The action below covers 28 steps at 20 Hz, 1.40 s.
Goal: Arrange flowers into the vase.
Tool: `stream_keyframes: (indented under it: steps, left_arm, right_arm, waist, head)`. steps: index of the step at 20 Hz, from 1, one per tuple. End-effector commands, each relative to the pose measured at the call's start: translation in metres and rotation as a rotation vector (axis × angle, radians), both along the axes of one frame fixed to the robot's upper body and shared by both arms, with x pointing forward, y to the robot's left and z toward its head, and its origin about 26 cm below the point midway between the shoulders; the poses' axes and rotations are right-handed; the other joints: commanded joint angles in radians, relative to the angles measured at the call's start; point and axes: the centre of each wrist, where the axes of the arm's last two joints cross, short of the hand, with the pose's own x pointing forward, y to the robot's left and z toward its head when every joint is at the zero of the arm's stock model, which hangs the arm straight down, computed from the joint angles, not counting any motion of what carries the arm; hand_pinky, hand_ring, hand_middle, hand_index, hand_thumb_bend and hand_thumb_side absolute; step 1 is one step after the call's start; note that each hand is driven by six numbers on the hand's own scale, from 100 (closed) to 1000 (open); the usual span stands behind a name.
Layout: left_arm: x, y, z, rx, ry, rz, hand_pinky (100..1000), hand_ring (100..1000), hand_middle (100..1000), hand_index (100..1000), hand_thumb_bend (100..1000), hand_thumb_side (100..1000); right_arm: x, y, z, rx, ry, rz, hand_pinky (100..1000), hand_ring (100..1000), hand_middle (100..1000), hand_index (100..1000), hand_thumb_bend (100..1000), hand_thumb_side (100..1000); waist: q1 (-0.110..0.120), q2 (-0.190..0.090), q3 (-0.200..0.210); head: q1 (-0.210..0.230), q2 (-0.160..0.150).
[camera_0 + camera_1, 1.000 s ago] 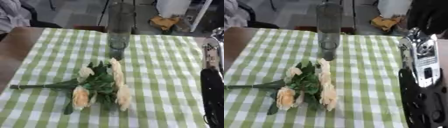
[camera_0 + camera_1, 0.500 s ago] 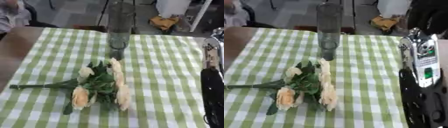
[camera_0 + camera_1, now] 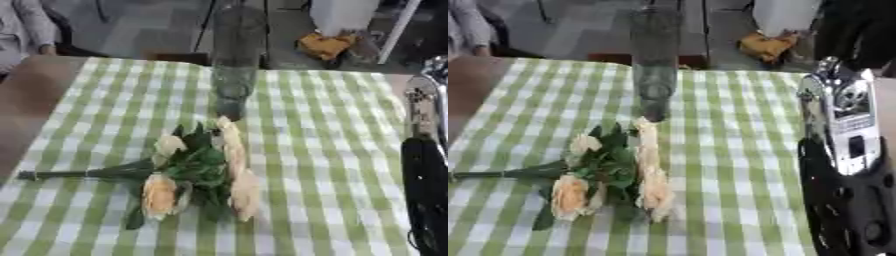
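Lying in the lower left of the frame, the flowers (image 3: 197, 172) point their stems left and blooms right, with the vase (image 3: 234, 60) upright above them. Only the right arm (image 3: 846, 200) shows, at the right edge; its hand's fingers cannot be made out.

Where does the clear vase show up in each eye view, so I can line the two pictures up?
Left eye view: the vase stands upright at top centre, at the far end of the checked cloth.
Right eye view: the vase sits left of centre, at the top.
Shared landmark: the flower bunch lying on the cloth just in front of the vase.
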Motion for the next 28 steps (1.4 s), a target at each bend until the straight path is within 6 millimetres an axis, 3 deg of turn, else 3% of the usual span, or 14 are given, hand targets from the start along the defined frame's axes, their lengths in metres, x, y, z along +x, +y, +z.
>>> stream_keyframes:
  steps: [1, 7, 15, 22, 26, 28]
  left_arm:
    - [-0.005, -0.004, 0.013, 0.191, 0.106, 0.056, 774, 924, 951, 1000, 100, 444]
    - [-0.005, -0.019, 0.015, 0.329, 0.338, 0.097, 789, 929, 954, 1000, 100, 555]
    - [-0.004, -0.040, 0.014, 0.364, 0.463, 0.139, 793, 930, 959, 1000, 106, 658]
    - [-0.003, -0.056, 0.008, 0.367, 0.511, 0.145, 816, 952, 1000, 1000, 265, 772]
    - [-0.003, -0.062, 0.005, 0.344, 0.514, 0.131, 834, 965, 1000, 1000, 436, 917]
    - [-0.003, -0.064, 0.003, 0.337, 0.518, 0.122, 829, 964, 1000, 1000, 412, 866]
  right_arm:
    - [-0.004, -0.002, 0.008, -0.026, -0.025, 0.003, 653, 742, 750, 805, 100, 1000]
    - [-0.004, -0.001, 0.008, -0.029, -0.021, 0.009, 653, 742, 750, 805, 100, 1000]
    - [-0.004, -0.001, 0.007, -0.029, -0.015, 0.013, 653, 743, 750, 805, 100, 1000]
    - [-0.004, 0.000, 0.007, -0.030, -0.011, 0.016, 652, 743, 750, 805, 100, 1000]
    - [-0.004, 0.000, 0.007, -0.030, -0.010, 0.018, 652, 743, 749, 804, 100, 1000]
    - [-0.004, 0.000, 0.006, -0.031, -0.009, 0.020, 652, 743, 749, 804, 100, 1000]
  waist:
    - [0.008, -0.017, -0.001]
    - [0.010, -0.019, -0.003]
    - [0.011, -0.019, -0.003]
    - [0.007, -0.017, -0.006]
    - [0.006, -0.015, -0.005]
    - [0.006, -0.014, -0.005]
  head:
    - [0.005, 0.005]
    - [0.010, 0.003]
    - [0.015, -0.001]
    - [0.020, -0.010]
    - [0.018, -0.013]
    - [0.016, -0.013]
